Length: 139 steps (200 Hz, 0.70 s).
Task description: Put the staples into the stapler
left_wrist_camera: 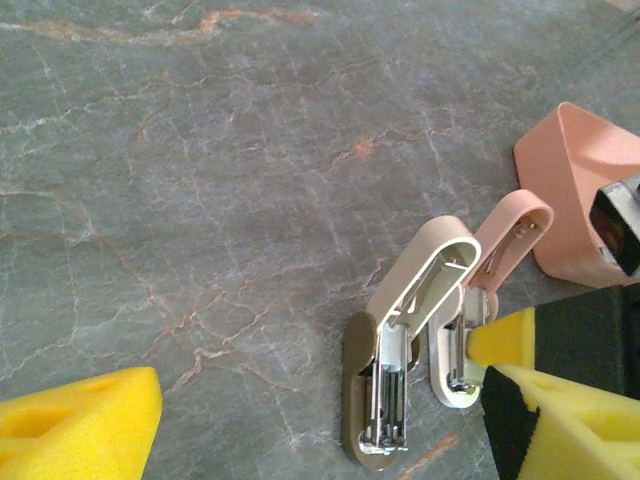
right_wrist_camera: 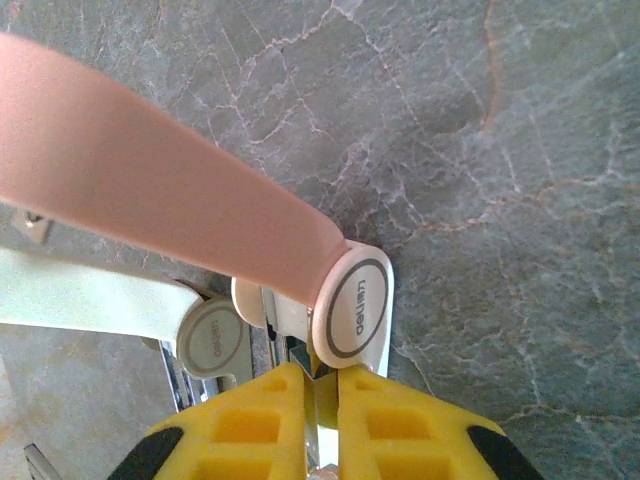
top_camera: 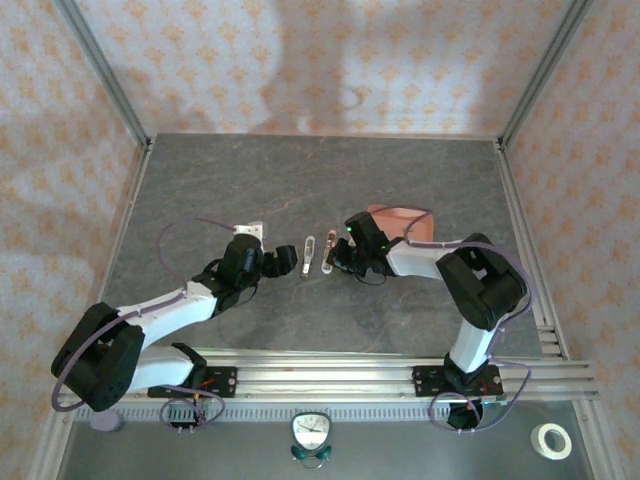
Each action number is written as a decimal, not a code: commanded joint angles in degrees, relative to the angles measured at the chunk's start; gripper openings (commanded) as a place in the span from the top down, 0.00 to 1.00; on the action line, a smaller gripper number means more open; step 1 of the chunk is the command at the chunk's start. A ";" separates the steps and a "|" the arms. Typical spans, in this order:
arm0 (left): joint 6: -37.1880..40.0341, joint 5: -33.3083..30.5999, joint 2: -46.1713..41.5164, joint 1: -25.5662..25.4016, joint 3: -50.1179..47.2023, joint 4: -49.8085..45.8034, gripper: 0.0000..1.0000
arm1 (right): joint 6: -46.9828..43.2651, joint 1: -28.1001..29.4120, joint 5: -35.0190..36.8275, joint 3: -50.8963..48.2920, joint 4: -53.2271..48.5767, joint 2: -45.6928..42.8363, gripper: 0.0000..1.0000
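Two open staplers lie side by side on my counter (left_wrist_camera: 200, 200), lids tilted up and metal channels bared: a beige stapler (left_wrist_camera: 425, 280) and a white-based pink stapler (left_wrist_camera: 510, 235). My closed right pincer (right_wrist_camera: 318, 382) is at the pink one's channel.

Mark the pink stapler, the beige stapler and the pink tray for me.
pink stapler (left_wrist_camera: 512, 232), left wrist view, on its raised pink top arm.
beige stapler (left_wrist_camera: 428, 278), left wrist view, on its raised top arm.
pink tray (left_wrist_camera: 572, 180), left wrist view, on its outer wall.
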 commanded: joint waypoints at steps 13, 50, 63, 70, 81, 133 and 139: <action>-0.28 0.57 0.34 0.53 1.89 1.55 0.16 | 0.41 0.23 1.87 0.57 0.82 -1.43 0.89; -0.13 1.06 0.69 0.60 2.07 1.55 0.16 | 0.49 0.23 2.40 0.31 0.65 -2.85 0.89; 0.00 1.24 0.78 0.60 2.18 1.55 0.16 | 0.41 0.23 2.75 0.30 0.40 -3.38 0.89; -0.03 1.24 0.78 0.60 2.15 1.55 0.16 | 0.40 0.23 2.82 0.30 0.28 -3.62 0.89; 0.09 1.28 0.82 0.60 2.15 1.55 0.15 | 0.31 0.23 2.83 0.25 0.11 -3.74 0.89; 0.04 1.61 1.03 0.60 2.24 1.91 0.15 | 1.16 0.20 1.90 0.04 1.72 -3.60 0.89; -0.04 1.67 1.12 0.60 2.32 1.92 0.15 | 1.28 0.22 1.73 0.04 2.06 -3.35 0.89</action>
